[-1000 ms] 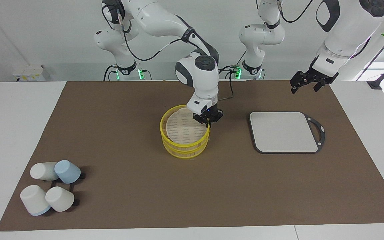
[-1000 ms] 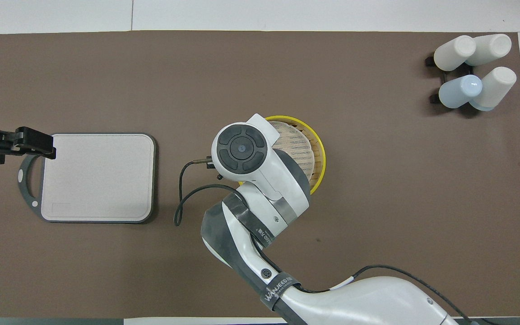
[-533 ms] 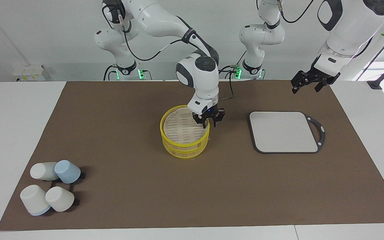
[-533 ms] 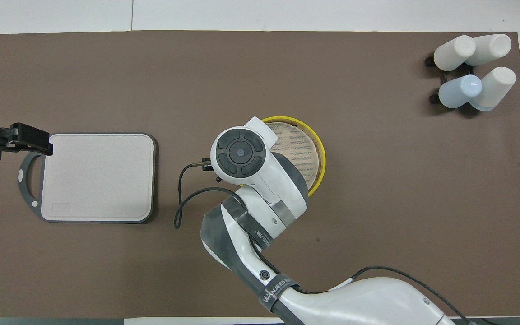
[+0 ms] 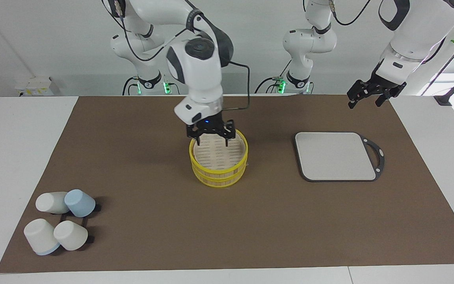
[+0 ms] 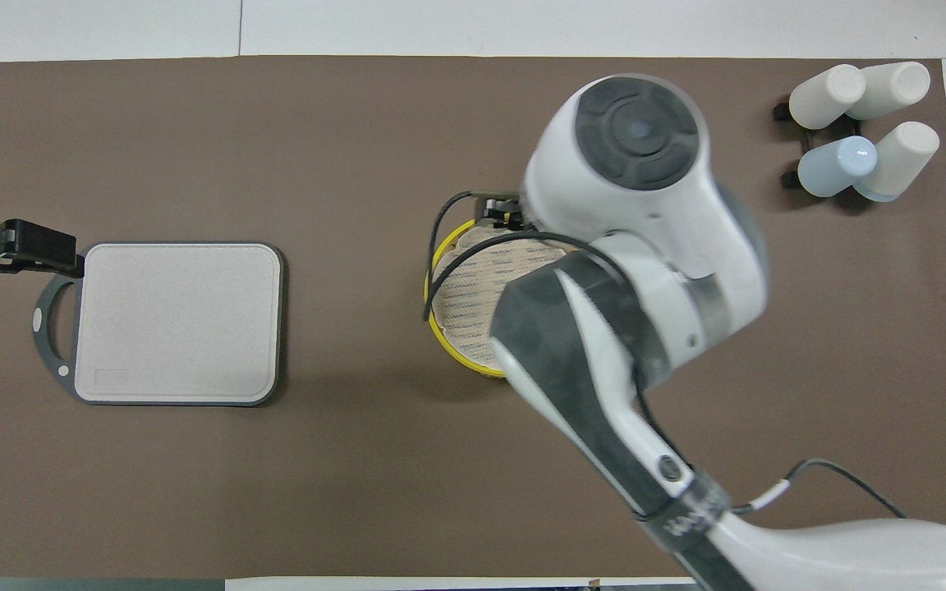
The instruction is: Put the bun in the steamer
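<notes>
Bun is nowhere to be seen; it may lie in the steamer, hidden under the right gripper, though I cannot confirm it. That gripper hangs over the steamer's rim farther from the robots, fingers spread apart with nothing between them. Below the fingertips only the steamer's pale liner shows. I judge the placing step done or nearly so; next the arm should lift clear. The left gripper waits above the table's edge near the board, its fingers unclear.
</notes>
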`<state>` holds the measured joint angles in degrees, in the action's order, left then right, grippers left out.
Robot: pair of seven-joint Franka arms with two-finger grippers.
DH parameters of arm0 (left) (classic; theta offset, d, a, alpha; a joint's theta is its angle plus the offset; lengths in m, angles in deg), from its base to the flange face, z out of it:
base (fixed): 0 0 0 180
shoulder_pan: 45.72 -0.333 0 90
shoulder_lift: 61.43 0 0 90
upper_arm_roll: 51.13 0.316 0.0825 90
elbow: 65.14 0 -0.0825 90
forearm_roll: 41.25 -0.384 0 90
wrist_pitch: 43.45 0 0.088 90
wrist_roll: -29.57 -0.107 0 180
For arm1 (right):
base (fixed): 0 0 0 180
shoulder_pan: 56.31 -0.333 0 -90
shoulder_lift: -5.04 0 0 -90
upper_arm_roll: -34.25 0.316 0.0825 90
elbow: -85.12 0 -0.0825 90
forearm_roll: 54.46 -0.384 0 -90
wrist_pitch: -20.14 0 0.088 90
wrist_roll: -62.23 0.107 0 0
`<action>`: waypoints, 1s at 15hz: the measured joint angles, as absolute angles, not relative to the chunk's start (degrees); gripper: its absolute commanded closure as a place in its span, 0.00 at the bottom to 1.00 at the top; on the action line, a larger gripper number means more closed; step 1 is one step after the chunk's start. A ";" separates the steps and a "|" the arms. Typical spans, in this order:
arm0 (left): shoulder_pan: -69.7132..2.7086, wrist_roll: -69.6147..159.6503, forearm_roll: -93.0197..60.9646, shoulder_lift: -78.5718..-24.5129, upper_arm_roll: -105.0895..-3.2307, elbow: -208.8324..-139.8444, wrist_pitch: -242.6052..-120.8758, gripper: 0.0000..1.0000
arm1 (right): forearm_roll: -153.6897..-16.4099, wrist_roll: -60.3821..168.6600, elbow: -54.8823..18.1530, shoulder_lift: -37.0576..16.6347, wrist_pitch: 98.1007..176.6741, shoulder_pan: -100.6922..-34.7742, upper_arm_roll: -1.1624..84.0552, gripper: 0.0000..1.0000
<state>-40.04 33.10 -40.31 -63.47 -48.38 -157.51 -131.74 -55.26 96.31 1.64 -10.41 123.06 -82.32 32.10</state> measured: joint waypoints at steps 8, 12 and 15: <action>-40.34 31.39 -40.31 -64.01 -48.36 -157.72 -131.73 0.00 | -55.21 78.02 -2.93 0.75 105.07 -68.57 32.14 0.00; -41.04 30.52 -40.31 -64.01 -48.31 -157.86 -131.71 0.00 | -55.21 72.45 -5.24 2.05 104.90 -65.34 32.12 0.00; -41.04 30.49 -40.31 -64.01 -48.34 -157.87 -131.71 0.00 | -55.15 72.11 -6.83 2.99 104.90 -64.67 32.11 0.00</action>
